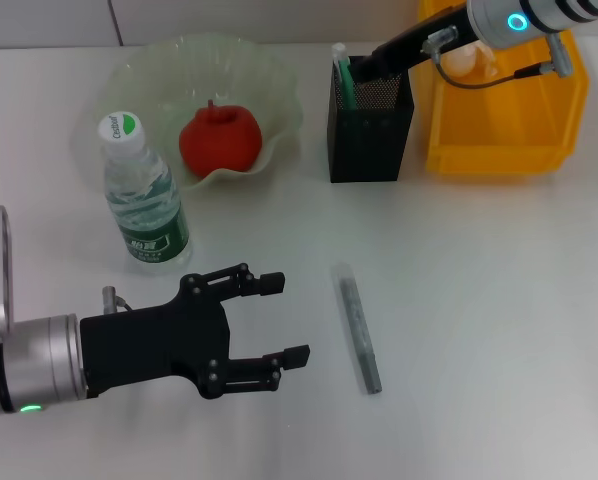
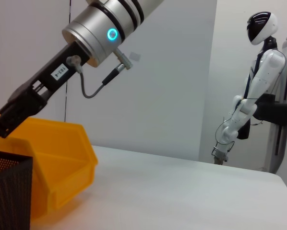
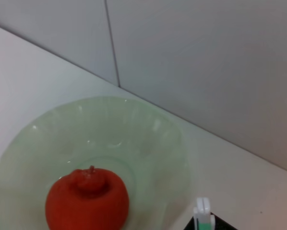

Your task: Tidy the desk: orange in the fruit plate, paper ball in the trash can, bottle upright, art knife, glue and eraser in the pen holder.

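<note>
The orange (image 1: 220,139) (image 3: 87,201) lies in the pale green fruit plate (image 1: 269,75) (image 3: 148,139). Left of the plate the bottle (image 1: 144,196) stands upright. The black mesh pen holder (image 1: 369,128) (image 2: 8,191) holds the mint-green art knife (image 1: 343,76) (image 3: 203,214), and my right gripper (image 1: 364,68) is at the holder's top beside the knife. The grey glue stick (image 1: 359,328) lies on the table to the right of my left gripper (image 1: 290,319), which hovers open and holds nothing. A pale paper ball (image 1: 469,60) sits in the yellow trash can (image 1: 504,125) (image 2: 62,158). The eraser is out of view.
The trash can stands right beside the pen holder at the back right. My right arm (image 2: 98,31) reaches over the trash can. A white humanoid robot (image 2: 256,96) stands far behind the table by the wall.
</note>
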`<action>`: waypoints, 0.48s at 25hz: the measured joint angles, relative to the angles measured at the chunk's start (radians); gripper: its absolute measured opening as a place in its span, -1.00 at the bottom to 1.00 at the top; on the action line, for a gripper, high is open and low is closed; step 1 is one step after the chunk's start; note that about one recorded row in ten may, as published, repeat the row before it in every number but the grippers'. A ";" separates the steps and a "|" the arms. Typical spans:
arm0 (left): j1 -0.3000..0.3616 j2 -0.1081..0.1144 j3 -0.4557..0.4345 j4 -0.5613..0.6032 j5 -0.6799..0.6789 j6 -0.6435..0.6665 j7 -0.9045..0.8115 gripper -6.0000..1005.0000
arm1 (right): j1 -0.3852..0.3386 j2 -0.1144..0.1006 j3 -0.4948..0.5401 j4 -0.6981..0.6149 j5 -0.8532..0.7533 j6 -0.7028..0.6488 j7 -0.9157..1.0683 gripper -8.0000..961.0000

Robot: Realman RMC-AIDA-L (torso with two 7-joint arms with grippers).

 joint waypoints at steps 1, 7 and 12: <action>0.000 0.000 0.002 0.000 0.000 -0.001 0.000 0.62 | -0.001 0.000 0.000 0.002 0.000 0.006 -0.003 0.08; 0.001 0.000 0.003 0.000 0.000 0.000 0.000 0.62 | -0.008 -0.001 0.011 -0.044 -0.007 -0.066 0.032 0.16; 0.006 0.002 -0.001 0.000 0.000 0.004 0.000 0.62 | -0.051 0.002 0.002 -0.266 -0.077 -0.316 0.197 0.39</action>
